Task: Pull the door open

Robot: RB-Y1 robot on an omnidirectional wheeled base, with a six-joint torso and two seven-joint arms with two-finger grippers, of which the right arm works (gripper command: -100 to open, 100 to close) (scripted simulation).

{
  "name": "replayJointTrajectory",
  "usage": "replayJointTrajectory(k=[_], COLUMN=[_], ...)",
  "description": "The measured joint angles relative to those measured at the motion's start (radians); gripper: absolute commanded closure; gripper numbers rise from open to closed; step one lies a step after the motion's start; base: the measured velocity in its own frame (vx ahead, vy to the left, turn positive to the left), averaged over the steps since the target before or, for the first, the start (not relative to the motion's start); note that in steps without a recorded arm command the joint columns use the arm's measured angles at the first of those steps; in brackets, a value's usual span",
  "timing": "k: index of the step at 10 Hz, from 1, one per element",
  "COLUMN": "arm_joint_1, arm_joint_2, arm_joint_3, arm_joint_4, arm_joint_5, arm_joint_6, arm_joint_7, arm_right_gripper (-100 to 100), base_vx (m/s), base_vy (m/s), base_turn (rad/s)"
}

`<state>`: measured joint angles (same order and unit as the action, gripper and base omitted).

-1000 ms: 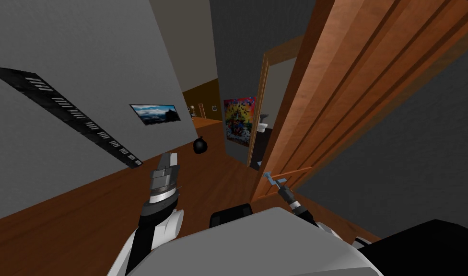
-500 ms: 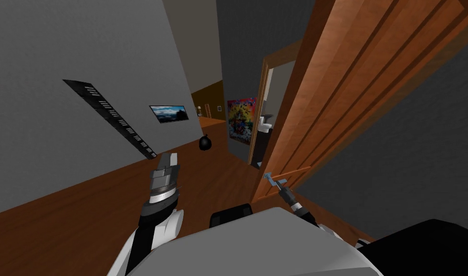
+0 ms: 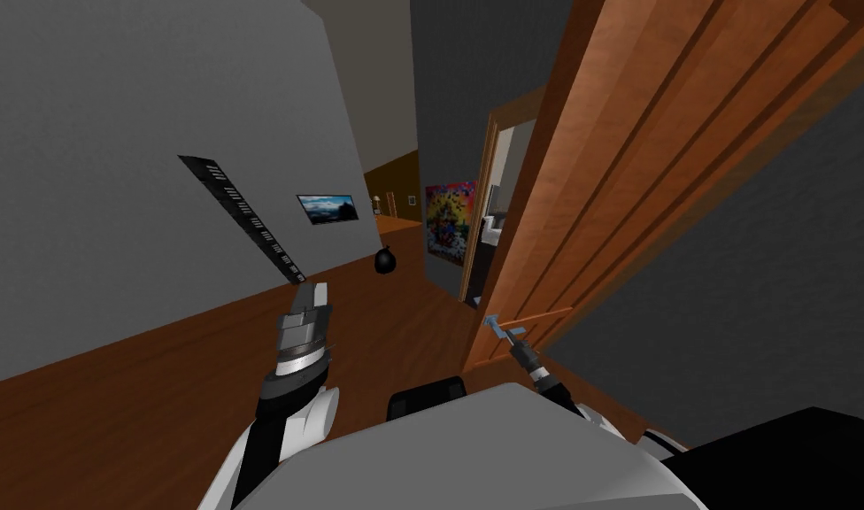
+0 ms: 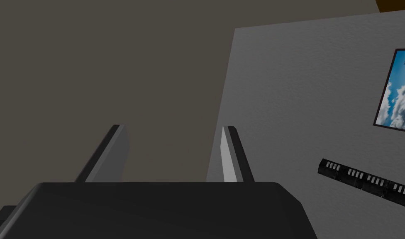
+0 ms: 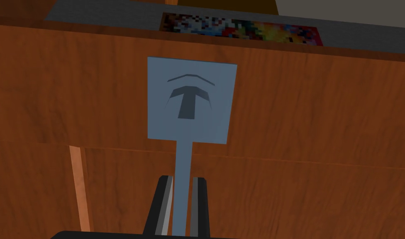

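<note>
A brown panelled wooden door [image 3: 651, 159] stands ajar on my right, its free edge toward me. Its blue-grey lever handle [image 3: 497, 328] juts from a square plate [image 5: 192, 99] near that edge. My right gripper [image 3: 513, 341] is shut on the handle's bar [image 5: 181, 186], fingers [image 5: 164, 207] pressing both sides. My left gripper [image 3: 312, 297] is raised in front of my chest, away from the door. Its two fingers [image 4: 228, 155] stand apart, open, with nothing between them.
A brown wooden floor [image 3: 156, 407] runs down a hallway between grey walls. A black round object [image 3: 385, 260] lies on the floor farther on. A colourful poster [image 3: 451, 221] hangs beside a second open doorway [image 3: 501, 212]. A dark vent strip [image 3: 244, 217] and a framed picture [image 3: 328, 208] are on the left wall.
The whole head view has swung, so the left wall's vent strip and picture have slid rightward. The door stands a little steeper. The right gripper keeps its hold on the handle.
</note>
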<state>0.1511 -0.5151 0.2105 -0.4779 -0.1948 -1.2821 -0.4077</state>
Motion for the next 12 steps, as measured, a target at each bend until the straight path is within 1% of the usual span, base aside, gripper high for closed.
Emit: replayJointTrajectory(k=[1, 2, 3, 4, 5, 6, 7, 8, 9, 10, 11, 12], arm_joint_1=[-0.005, -0.021, -0.026, -0.043, -0.058, -0.089, -0.104, -0.133, -0.133, -0.126, -0.149, -0.192], arm_joint_2=[0.005, 0.013, 0.017, 0.022, 0.030, 0.041, 0.050, 0.061, 0.065, 0.070, 0.077, 0.087], arm_joint_3=[-0.008, -0.020, -0.032, -0.035, -0.044, -0.054, -0.066, -0.076, -0.080, -0.089, -0.100, -0.110], arm_joint_4=[-0.014, -0.008, -0.025, -0.003, 0.007, 0.033, 0.034, 0.058, 0.045, 0.013, 0.033, 0.092], arm_joint_5=[0.004, 0.008, 0.011, 0.016, 0.021, 0.028, 0.034, 0.040, 0.044, 0.047, 0.052, 0.058], arm_joint_6=[0.023, 0.035, 0.057, 0.059, 0.067, 0.074, 0.092, 0.099, 0.111, 0.139, 0.147, 0.137], arm_joint_7=[0.005, 0.011, 0.018, 0.018, 0.020, 0.024, 0.029, 0.034, 0.038, 0.044, 0.048, 0.049], arm_right_gripper=[100, 100, 100, 100, 100, 100, 100, 100, 100, 100, 100, 100], base_vx=[-0.214, -0.227, -0.138, -0.173, -0.229, -0.206, -0.207, -0.130, -0.125, -0.173, -0.183, -0.135], base_vy=[-0.052, -0.049, -0.031, -0.067, -0.092, -0.088, -0.081, -0.049, -0.038, -0.052, -0.077, -0.054], base_turn=[0.151, 0.153, 0.065, 0.137, 0.205, 0.222, 0.165, 0.049, 0.066, 0.146, 0.199, 0.082])
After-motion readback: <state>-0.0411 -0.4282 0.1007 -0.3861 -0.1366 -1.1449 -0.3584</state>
